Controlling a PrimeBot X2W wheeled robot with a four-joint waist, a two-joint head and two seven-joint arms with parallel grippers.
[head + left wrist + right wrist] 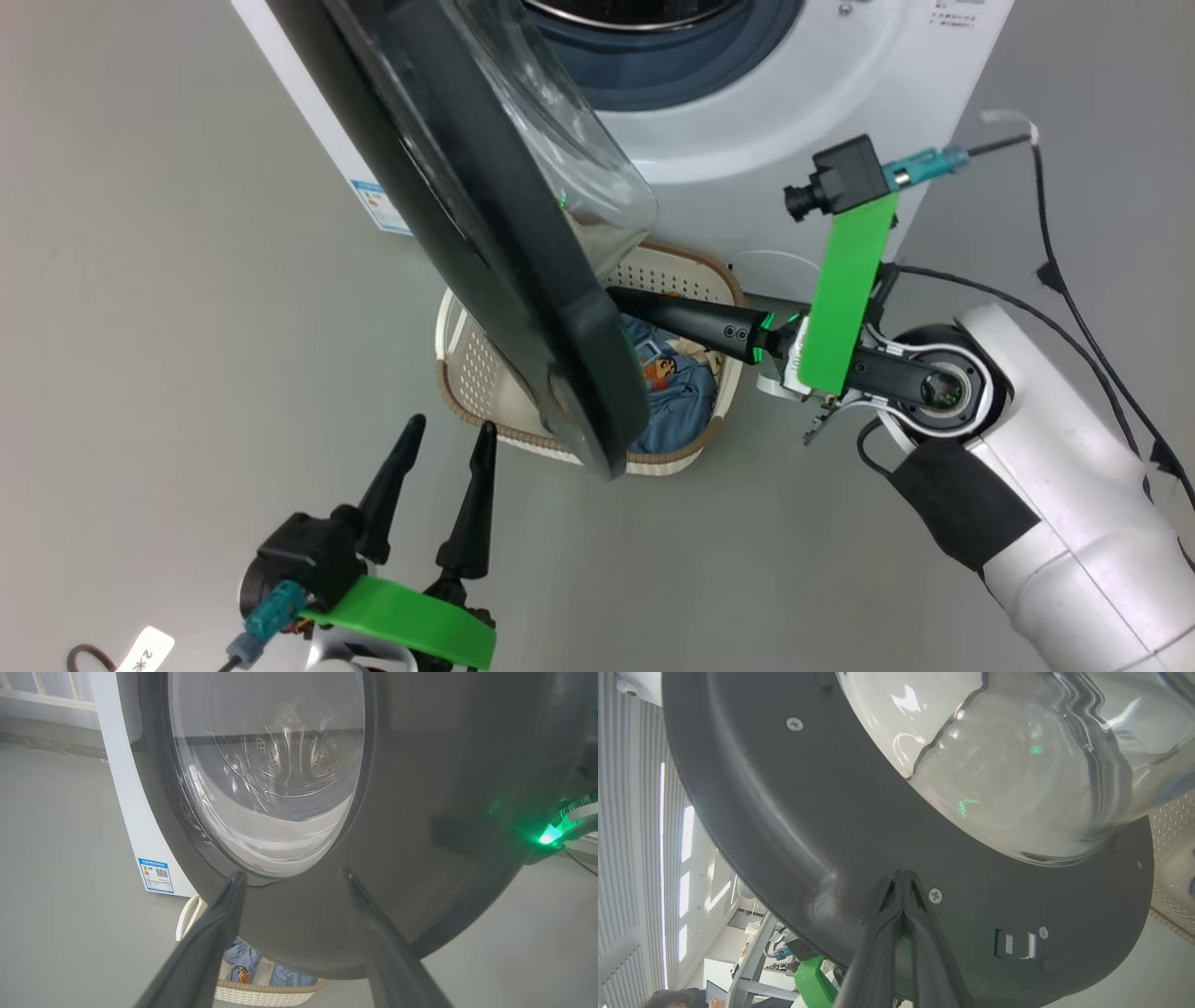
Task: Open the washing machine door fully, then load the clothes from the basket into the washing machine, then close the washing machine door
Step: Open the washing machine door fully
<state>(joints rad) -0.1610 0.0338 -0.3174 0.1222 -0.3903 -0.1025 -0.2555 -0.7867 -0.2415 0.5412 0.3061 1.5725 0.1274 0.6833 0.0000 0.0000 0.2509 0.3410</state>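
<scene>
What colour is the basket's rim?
Brown woven-look rim on the cream basket; head view shows it best.

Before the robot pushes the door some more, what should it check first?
1. Washing machine door fully open: not ok, it is only part-way and hangs over the basket.
2. Right gripper placed for pushing: ok, jaws shut, tips at the door's inner side.
3. Left gripper out of the door's way: ok, jaws open, apart from the door's outer side.
4. Door's lower edge clears the basket rim: cannot tell.
5. Clothes in the basket, ready to load: ok.
6. Washing machine drum free inside: cannot tell, little of it shows.
</scene>
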